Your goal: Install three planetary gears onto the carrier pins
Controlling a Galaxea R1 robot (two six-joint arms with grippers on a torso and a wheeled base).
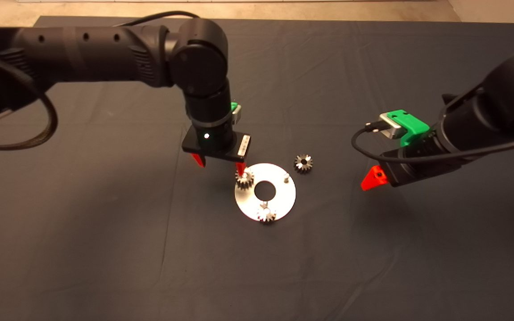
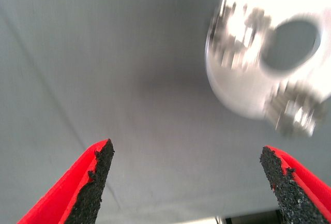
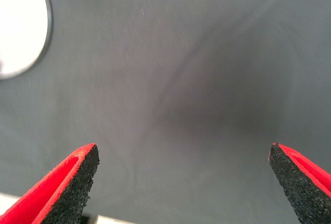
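Step in hand: two of three planetary gears sit on the white disc (image 1: 283,196): one (image 1: 244,179) under the left gripper (image 1: 219,164), one (image 1: 266,215) at the near rim.
Left fingers: spread wide, empty.
Remaining gear (image 1: 303,163): on the mat, just beside the disc.
Free pin (image 1: 286,178): bare.
Right gripper (image 3: 183,185): fingers apart, empty, well right of the disc.
Next move: probably grasp the loose gear, align its hole over the free pin.

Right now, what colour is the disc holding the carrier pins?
White, glossy, with a dark centre hole: the disc shows best in the head view.
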